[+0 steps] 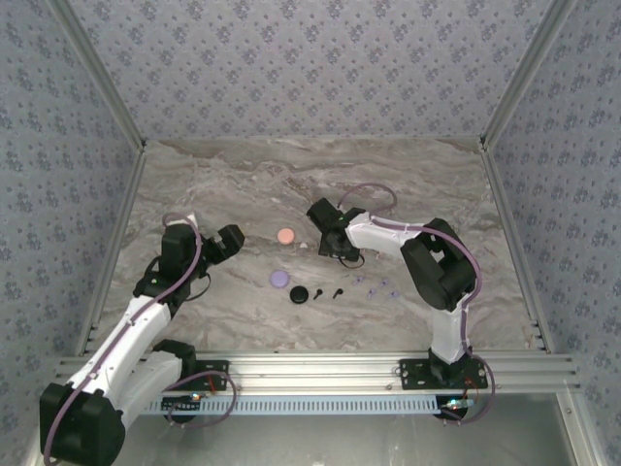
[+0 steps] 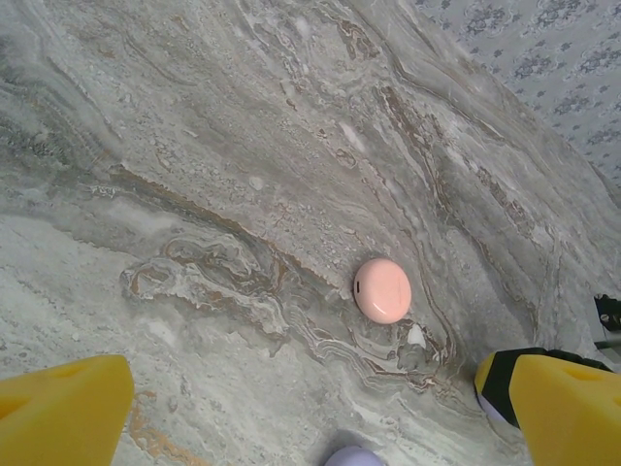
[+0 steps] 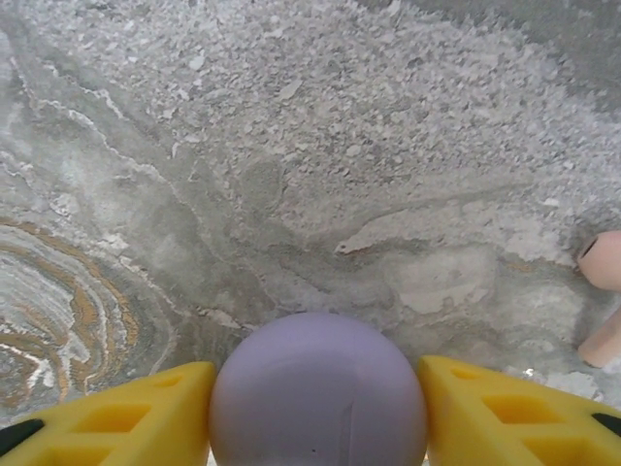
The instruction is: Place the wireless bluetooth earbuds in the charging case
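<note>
Lilac round case (image 3: 317, 383) sits gripped between the right hand (image 3: 317, 393) fingers; keep it level, squeezed evenly. Left hand (image 2: 310, 403) gapes wide, empty. Pale pink earbuds (image 3: 604, 260) lie just beside on the bench (image 3: 291, 146).

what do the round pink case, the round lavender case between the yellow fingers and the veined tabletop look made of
Round pink case: likely moulded plastic, smooth satin, soft highlight on its dome. Round lavender case: probably plastic too, matte, even colour without glare. Tabletop: grey marble look with rust veins; real stone or printed laminate, cannot tell.
</note>
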You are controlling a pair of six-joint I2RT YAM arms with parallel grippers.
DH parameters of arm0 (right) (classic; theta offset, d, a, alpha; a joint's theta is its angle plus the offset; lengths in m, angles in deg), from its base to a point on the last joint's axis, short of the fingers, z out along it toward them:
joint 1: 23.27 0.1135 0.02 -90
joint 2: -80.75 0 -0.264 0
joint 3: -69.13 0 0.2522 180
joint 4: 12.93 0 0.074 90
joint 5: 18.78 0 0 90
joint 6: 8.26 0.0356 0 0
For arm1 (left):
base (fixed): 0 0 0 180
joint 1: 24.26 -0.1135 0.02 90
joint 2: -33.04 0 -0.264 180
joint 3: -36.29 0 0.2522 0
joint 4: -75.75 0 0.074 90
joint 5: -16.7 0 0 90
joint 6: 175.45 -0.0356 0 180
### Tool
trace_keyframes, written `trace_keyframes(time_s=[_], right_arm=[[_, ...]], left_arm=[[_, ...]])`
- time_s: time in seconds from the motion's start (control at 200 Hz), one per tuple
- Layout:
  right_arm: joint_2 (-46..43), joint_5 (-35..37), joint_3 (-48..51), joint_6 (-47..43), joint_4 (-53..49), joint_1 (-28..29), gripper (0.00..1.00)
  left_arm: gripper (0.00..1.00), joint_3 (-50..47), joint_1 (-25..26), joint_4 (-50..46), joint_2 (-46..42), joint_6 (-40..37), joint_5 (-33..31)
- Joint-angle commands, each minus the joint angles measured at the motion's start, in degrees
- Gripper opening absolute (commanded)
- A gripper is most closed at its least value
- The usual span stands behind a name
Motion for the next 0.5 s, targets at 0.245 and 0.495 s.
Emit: trace_keyframes(time_s=[0.245,0.495], right_arm=[[-4.4,0.3,2.5,-5.7,4.0,0.8,0.50],[-19.2,1.7,10.4,-31.0,13.9,1.2,0.50]], left_arm=[[0.99,4.7,0.3,-2.3,0.4,-2.9,0.9],[0.99,14.0,0.1,-5.0,6.8,-9.1,14.7]])
